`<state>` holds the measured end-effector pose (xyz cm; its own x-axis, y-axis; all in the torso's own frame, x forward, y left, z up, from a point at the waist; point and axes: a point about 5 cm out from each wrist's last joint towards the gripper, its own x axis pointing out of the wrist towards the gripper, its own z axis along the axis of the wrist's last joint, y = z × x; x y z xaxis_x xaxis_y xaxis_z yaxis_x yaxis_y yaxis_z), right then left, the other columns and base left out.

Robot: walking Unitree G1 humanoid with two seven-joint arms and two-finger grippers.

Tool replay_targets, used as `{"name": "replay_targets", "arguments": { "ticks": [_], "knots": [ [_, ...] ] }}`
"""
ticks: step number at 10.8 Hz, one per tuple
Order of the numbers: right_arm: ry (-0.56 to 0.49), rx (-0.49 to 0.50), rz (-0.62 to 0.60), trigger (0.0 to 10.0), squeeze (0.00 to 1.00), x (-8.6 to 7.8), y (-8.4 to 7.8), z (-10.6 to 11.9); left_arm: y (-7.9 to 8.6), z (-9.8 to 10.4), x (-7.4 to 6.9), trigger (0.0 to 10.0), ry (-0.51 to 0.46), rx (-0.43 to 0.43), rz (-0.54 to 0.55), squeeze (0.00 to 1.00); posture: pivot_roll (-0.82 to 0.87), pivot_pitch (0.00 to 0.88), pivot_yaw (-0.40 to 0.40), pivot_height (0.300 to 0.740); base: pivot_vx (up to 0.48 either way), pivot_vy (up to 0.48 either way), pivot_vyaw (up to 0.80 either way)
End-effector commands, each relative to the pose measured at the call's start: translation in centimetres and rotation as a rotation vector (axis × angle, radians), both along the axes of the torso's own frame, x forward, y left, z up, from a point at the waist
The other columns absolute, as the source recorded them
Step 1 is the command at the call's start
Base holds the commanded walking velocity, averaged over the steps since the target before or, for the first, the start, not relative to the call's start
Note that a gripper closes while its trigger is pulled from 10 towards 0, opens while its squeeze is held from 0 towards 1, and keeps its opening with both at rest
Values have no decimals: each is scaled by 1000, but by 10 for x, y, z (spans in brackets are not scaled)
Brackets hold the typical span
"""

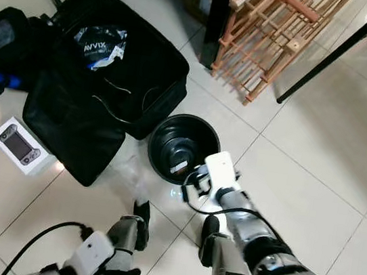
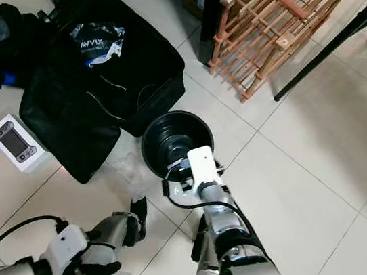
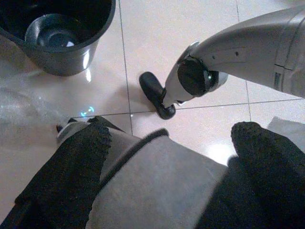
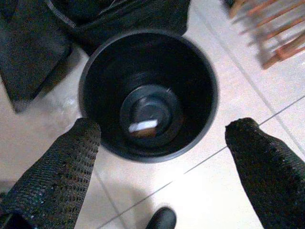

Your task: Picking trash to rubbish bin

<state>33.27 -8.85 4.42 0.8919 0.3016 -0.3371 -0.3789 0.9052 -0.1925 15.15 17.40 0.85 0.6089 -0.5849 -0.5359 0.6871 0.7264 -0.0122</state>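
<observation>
Rubbish bin [image 1: 183,148] stands on floor at frame centre, small item lying at its bottom. Right pincer [image 4: 162,157] hangs above its rim at 6 o'clock, fingers apart, likely post-drop. Left pincer [image 3: 167,181] low at 7 o'clock, fingers apart. Clear plastic wrap [image 1: 138,179] lies beside bin.
</observation>
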Motion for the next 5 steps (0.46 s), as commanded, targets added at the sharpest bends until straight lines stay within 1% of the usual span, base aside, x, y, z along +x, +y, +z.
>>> {"name": "replay_targets", "arguments": {
  "ticks": [1, 3, 5],
  "knots": [
    [35, 9, -8, 10000, 0, -12, -4, -15, 8, -30, -29, 10000, 168, 80, 29, 0, 221, 462, -16, 740, 0, 0, 0],
    [-19, 32, -47, 10000, 0, -12, -12, -11, 8, -23, -17, 10000, 128, 74, -2, 0, 199, 384, -5, 740, 0, 0, 0],
    [-73, 57, -93, 10000, 0, -10, -22, -5, 2, -16, -2, 10000, 88, 63, -13, 0, 184, 343, 3, 740, 0, 0, 0]
  ]
}}
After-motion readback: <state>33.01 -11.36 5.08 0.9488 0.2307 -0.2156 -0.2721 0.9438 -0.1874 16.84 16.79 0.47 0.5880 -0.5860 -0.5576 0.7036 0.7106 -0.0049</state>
